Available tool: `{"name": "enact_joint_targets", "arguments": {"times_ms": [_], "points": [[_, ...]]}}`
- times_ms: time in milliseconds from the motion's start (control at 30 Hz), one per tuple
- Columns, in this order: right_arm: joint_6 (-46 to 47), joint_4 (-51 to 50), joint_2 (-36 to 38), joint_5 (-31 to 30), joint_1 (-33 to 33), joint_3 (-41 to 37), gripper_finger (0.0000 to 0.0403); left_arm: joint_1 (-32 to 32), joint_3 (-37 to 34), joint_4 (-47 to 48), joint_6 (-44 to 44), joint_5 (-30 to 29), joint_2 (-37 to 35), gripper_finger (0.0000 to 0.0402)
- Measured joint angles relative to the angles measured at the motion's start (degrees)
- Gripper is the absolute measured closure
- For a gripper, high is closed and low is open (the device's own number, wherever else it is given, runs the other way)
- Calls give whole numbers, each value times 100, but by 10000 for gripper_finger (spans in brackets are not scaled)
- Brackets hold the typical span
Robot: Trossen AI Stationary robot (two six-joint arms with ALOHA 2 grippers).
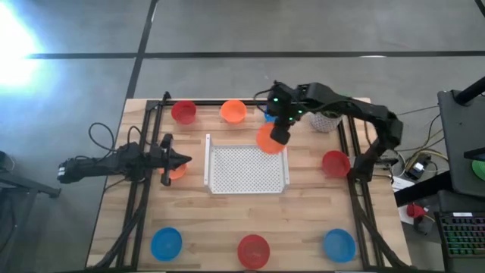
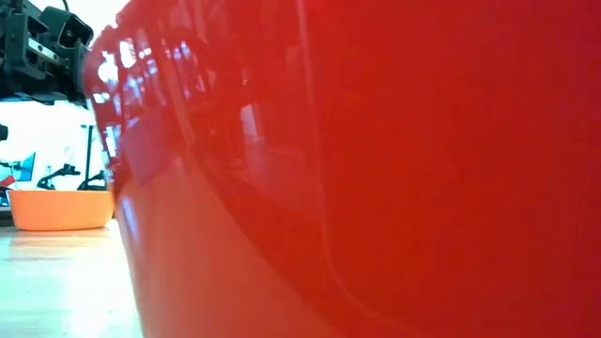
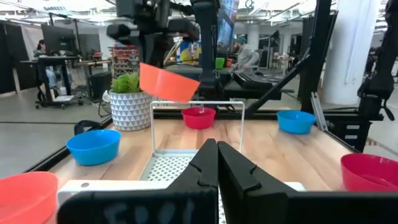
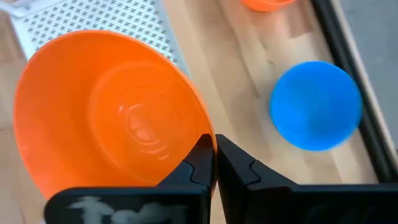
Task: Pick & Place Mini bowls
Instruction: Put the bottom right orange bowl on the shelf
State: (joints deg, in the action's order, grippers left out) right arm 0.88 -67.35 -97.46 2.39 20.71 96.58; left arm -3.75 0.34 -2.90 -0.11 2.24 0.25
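1. The right pincer [image 1: 279, 136] hangs over the 1 o'clock corner of the white perforated tray [image 1: 246, 168], its fingers clenched on the rim of an orange mini bowl [image 1: 268, 139] held off the surface.
2. The right wrist view shows what the high view cannot: the rim pinched between the two dark fingers [image 4: 200, 163], the orange mini bowl [image 4: 112, 112] tilted with its hollow facing the camera, and a blue mini bowl [image 4: 316, 104] on the wood beside it.
3. The left pincer [image 1: 182, 159] rests at 9 o'clock of the tray, clenched on nothing; its fingers [image 3: 205, 165] meet in the left wrist view, and a small orange bowl [image 1: 176, 172] lies just beside it.
4. The low view is nearly filled by one red mini bowl [image 2: 376, 169] right against the lens, with an orange bowl [image 2: 59, 208] farther off.
5. Across the wooden surface [image 1: 212, 220], a red bowl [image 1: 183, 112] and an orange bowl [image 1: 233, 111] sit at 11 to 12 o'clock, a red bowl [image 1: 335, 162] at 3 o'clock, and blue [image 1: 166, 243], red [image 1: 253, 250] and blue [image 1: 339, 245] bowls along 6 o'clock.
6. A potted plant [image 3: 129, 99] stands near the far corner; the room beyond holds desks, screens and people.
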Motion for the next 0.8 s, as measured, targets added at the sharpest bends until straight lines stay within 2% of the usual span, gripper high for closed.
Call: {"name": "enact_joint_targets", "arguments": {"times_ms": [267,800], "points": [[-359,36,-782,126,-7,454,394,0,0,20,-27,-2,0,402],[-880,378,-1795,156,-43,442,394,0,0,155,-34,-16,14,402]]}}
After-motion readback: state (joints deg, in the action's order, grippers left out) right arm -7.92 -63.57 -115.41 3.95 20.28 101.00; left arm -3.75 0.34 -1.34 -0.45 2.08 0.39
